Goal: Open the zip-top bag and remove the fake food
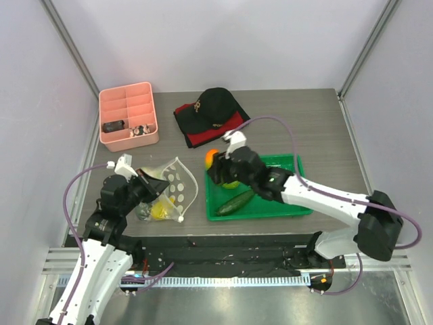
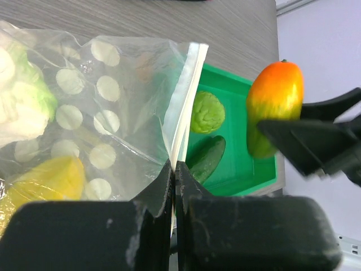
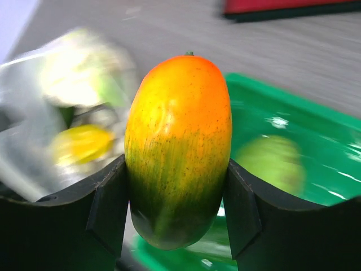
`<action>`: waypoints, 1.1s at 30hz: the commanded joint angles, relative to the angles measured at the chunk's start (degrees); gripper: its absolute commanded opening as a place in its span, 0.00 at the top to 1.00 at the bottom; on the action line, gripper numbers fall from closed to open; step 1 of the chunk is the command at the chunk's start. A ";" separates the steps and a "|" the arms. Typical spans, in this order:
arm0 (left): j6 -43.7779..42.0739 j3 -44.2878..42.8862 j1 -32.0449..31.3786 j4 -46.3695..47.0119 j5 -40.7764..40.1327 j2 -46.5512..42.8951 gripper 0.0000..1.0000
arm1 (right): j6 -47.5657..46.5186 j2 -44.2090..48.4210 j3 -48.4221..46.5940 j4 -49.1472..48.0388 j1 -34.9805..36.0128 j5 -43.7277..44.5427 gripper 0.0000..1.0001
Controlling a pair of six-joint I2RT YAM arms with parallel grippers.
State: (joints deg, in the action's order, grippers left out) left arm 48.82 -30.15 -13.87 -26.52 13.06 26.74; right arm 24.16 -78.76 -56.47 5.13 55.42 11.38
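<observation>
Right wrist view: your right fingers (image 3: pixel 107 197) pinch the orange-green fake fruit (image 3: pixel 179 147) over the left edge of the green tray (image 1: pixel 281 203). Lower it in before letting go, or it'll roll. Your left fingers (image 2: pixel 149 197), pressed together on the rim of the zip-top bag (image 2: pixel 113 101) beside the tray, should just hold.

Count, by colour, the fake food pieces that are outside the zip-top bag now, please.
Orange-yellow: 1, the mango held in the right gripper.
Light green: 1, the bumpy round piece in the green tray.
Dark green: 1, the cucumber in the green tray.
Total outside the zip-top bag: 3.
</observation>
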 commanded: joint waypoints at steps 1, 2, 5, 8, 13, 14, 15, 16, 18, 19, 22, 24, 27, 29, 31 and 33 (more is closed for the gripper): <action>-0.92 -3.16 -0.11 0.68 0.74 -0.20 1.00 | -1.21 5.81 7.67 6.12 -9.26 3.21 0.78; -0.92 -3.25 -0.19 0.86 0.83 -0.20 1.00 | -1.75 6.25 9.60 6.12 -11.97 3.04 0.78; -0.65 -3.16 -0.19 1.21 1.09 0.15 1.00 | -2.80 5.99 11.11 6.12 -14.89 1.37 0.77; -0.74 -3.25 -0.19 1.21 1.62 0.42 1.00 | -3.33 3.71 12.08 6.21 -17.18 0.58 0.76; -0.65 -3.33 -0.19 1.30 1.71 0.68 1.00 | -3.60 -1.39 12.17 4.02 -18.59 -2.14 0.73; -0.65 -3.25 -0.19 1.39 1.79 0.77 1.00 | -4.03 -3.57 11.74 3.41 -18.51 -3.19 0.71; -0.65 -3.25 -0.11 1.39 1.79 0.85 1.00 | -4.21 -4.55 11.56 2.27 -18.42 -5.38 0.69; -0.65 -3.25 -0.19 1.39 1.79 0.94 1.00 | -4.04 -5.60 11.21 2.08 -18.33 -6.10 0.64; -0.65 -3.33 -0.19 1.47 2.06 1.03 1.00 | -4.30 -7.28 10.15 1.99 -18.15 -6.89 0.54; -0.65 -3.25 -0.19 1.47 2.23 1.03 1.00 | -4.30 -7.28 9.89 1.99 -17.54 -6.72 0.41; -0.65 -3.16 -0.11 1.47 2.50 0.94 1.00 | -4.30 -5.01 9.62 1.91 -16.92 -6.46 0.19; -0.65 -3.07 -0.19 1.56 2.50 0.94 1.00 | -4.30 -2.90 8.66 4.08 -16.13 -5.41 0.12; -0.57 -3.25 -0.11 1.82 2.76 1.12 1.00 | -4.82 -1.31 5.85 8.47 -12.89 0.56 0.04; -0.39 -3.33 -0.11 2.00 3.29 1.21 1.00 | -5.00 -0.87 2.79 10.95 -10.95 5.03 0.03; -0.39 -3.42 -0.19 2.18 3.64 1.21 1.00 | -5.00 -0.69 0.32 14.11 -7.62 8.03 0.03; -0.30 -3.42 -0.19 2.35 3.90 1.30 1.00 | -5.18 -0.78 -3.72 15.78 -3.94 11.20 0.03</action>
State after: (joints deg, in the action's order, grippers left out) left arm 48.88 -31.20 -13.87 -26.81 14.90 27.88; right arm 19.77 -81.87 -52.95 16.71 46.17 14.06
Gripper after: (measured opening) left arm 0.003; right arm 0.970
